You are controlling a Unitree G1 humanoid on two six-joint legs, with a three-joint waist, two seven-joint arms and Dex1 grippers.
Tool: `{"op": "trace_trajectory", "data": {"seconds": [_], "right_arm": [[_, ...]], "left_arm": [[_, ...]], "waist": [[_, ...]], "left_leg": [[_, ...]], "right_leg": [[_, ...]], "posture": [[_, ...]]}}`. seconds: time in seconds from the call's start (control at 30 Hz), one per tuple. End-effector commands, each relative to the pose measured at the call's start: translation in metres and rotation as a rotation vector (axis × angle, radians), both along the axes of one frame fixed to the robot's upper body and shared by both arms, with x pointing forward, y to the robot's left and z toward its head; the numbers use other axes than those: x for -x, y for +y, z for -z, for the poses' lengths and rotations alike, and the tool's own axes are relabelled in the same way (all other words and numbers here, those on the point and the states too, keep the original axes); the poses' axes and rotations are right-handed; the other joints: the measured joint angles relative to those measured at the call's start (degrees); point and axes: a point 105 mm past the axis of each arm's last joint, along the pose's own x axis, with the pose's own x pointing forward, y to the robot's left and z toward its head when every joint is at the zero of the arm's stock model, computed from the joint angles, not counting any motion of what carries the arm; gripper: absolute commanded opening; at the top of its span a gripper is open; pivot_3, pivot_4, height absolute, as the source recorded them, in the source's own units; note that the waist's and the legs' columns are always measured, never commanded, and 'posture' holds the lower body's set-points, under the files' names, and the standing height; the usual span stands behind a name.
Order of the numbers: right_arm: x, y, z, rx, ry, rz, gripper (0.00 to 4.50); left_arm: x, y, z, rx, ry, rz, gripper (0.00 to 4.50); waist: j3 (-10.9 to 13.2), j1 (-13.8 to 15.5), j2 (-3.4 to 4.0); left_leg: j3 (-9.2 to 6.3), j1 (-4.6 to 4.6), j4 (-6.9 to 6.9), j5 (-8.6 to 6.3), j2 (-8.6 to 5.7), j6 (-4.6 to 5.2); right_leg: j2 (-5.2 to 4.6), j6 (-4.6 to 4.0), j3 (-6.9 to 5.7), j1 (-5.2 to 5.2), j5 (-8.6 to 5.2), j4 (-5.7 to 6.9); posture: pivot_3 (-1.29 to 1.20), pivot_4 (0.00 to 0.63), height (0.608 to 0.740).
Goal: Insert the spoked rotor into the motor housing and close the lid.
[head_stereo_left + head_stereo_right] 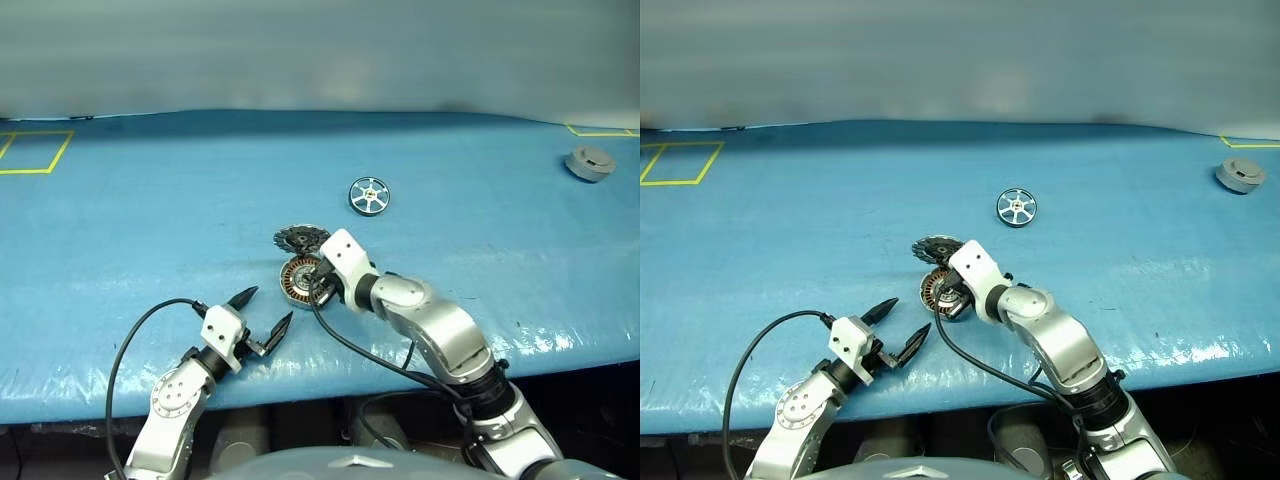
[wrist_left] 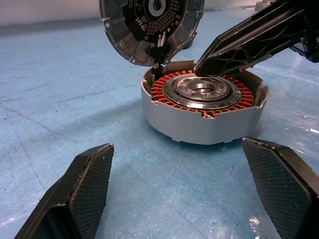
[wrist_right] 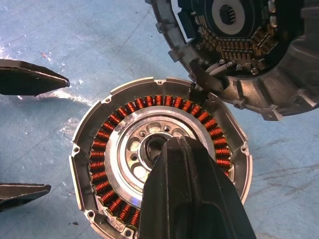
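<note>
The spoked rotor (image 1: 369,196), a shiny silver wheel, lies flat on the blue table, apart from the rest. Nearer to me sits the motor housing (image 1: 296,279), with copper windings (image 3: 104,144) around a silver middle ring. The lid (image 1: 300,238) stands tilted up at the housing's far rim, its toothed inner face (image 2: 149,20) showing. My right gripper (image 3: 172,145) is shut, its tip down over the housing's centre. Whether anything is pinched there is hidden. My left gripper (image 1: 270,304) is open on the near side of the housing, level with the table, holding nothing.
A grey round part (image 1: 590,163) rests at the far right of the table. Yellow tape marks (image 1: 35,150) lie at the far left. The table's front edge (image 1: 300,395) runs just under my left gripper.
</note>
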Motion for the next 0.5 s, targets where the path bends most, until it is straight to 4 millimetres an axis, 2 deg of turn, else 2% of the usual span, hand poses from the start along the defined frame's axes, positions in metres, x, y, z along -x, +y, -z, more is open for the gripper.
{"op": "trace_trajectory", "data": {"seconds": [0.03, 0.5], "right_arm": [[0.0031, 0.0074, -0.0052, -0.021, -0.007, -0.046, 0.02], [0.0092, 0.0106, 0.0017, -0.031, 0.017, -0.075, 0.02]], "left_arm": [[0.0002, -0.0042, -0.0069, 0.005, -0.039, 0.008, 4.5], [0.002, -0.0045, -0.003, -0.001, -0.021, 0.002, 4.5]], "waist": [[0.0, 0.0, 0.0], [0.0, 0.0, 0.0]], "left_leg": [[0.0, 0.0, 0.0, 0.0, 0.0, 0.0], [0.0, 0.0, -0.01, 0.0, 0.0, 0.0]], "right_leg": [[0.0, 0.0, 0.0, 0.0, 0.0, 0.0], [0.0, 0.0, -0.01, 0.0, 0.0, 0.0]], "posture": [[0.0, 0.15, 0.74], [0.0, 0.15, 0.74]]}}
